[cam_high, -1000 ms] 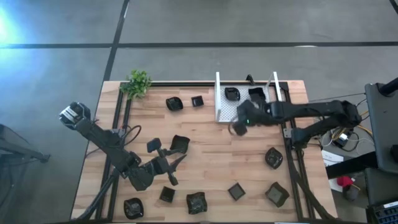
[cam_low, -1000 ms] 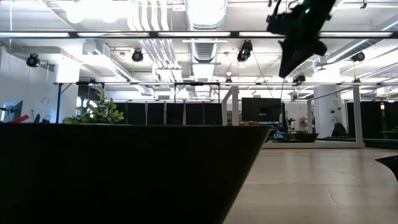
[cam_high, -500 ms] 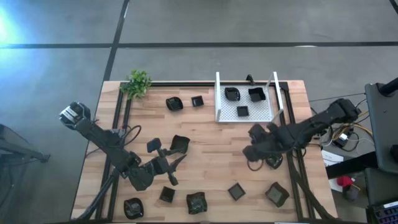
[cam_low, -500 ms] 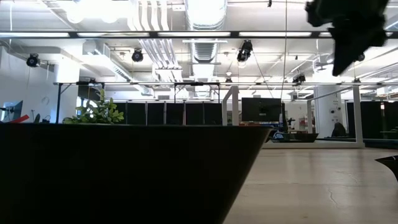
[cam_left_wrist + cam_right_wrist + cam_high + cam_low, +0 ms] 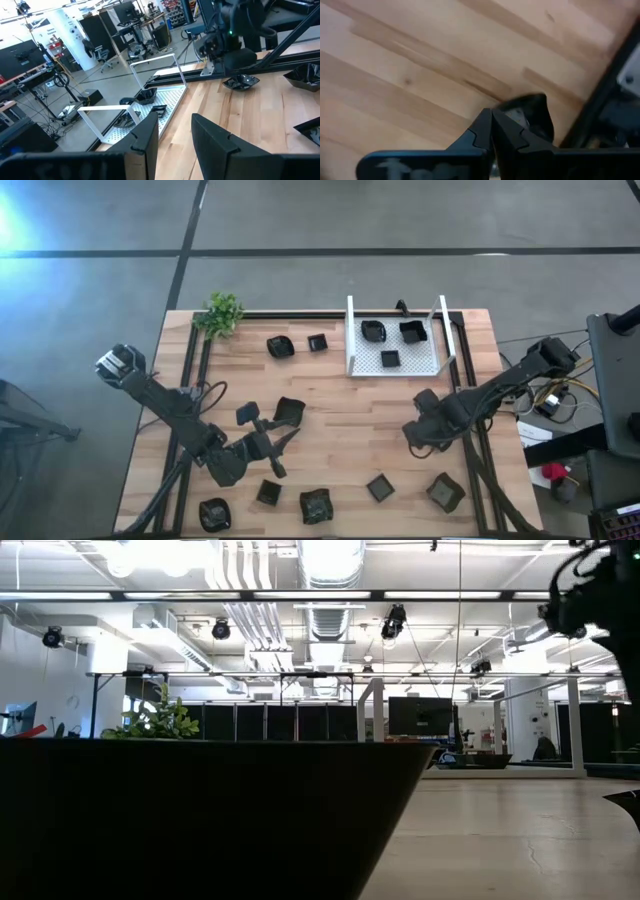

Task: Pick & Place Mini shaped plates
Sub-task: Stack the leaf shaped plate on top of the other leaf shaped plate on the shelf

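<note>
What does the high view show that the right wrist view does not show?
Only the high view shows the white tray holding three mini plates, the plant, the left gripper and more plates scattered on the table. Only the right wrist view shows the right gripper shut, empty, over one plate. Both show the wooden table.

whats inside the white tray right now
Three mini shaped plates sit in the white mesh tray: one and another by its far edge, a smaller one nearer. Nothing covers them from above.
</note>
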Tool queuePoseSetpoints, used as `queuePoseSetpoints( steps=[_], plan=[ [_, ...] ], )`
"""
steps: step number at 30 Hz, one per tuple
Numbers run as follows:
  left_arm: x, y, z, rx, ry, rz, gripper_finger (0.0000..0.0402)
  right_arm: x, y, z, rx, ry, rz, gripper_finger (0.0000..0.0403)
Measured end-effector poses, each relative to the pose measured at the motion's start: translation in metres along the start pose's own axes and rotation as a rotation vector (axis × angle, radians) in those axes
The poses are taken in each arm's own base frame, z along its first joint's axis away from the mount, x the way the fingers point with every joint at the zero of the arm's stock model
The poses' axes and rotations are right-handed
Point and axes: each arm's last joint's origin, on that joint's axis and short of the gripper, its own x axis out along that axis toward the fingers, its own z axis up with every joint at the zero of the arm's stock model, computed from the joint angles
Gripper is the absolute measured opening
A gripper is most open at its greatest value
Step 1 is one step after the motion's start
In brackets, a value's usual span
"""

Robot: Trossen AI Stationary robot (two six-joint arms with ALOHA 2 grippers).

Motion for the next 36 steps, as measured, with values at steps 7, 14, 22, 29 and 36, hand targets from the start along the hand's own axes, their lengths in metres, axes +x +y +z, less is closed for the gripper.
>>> queuePoseSetpoints(
  steps=[7,14,22,29,36],
  plan=[
    [0.000,0.000,0.000,0.000,0.000,0.001,0.0113,0.016,-0.007,-0.004,0.025,0.073,-0.052,0.0008],
    [0.001,0.000,0.000,0.000,0.001,0.002,0.0113,0.019,-0.008,-0.005,0.025,0.087,-0.052,0.0009],
    [0.001,0.000,-0.001,0.019,0.002,0.004,0.0113,0.019,-0.001,-0.006,0.032,0.117,0.013,0.0052],
    [0.001,0.001,-0.002,0.022,0.004,0.004,0.0113,0.026,0.007,-0.009,0.045,0.143,0.051,0.0086],
    [0.001,0.001,-0.002,0.022,0.004,0.004,0.0113,0.043,0.016,-0.012,0.049,0.145,-0.046,0.0089]
  ],
)
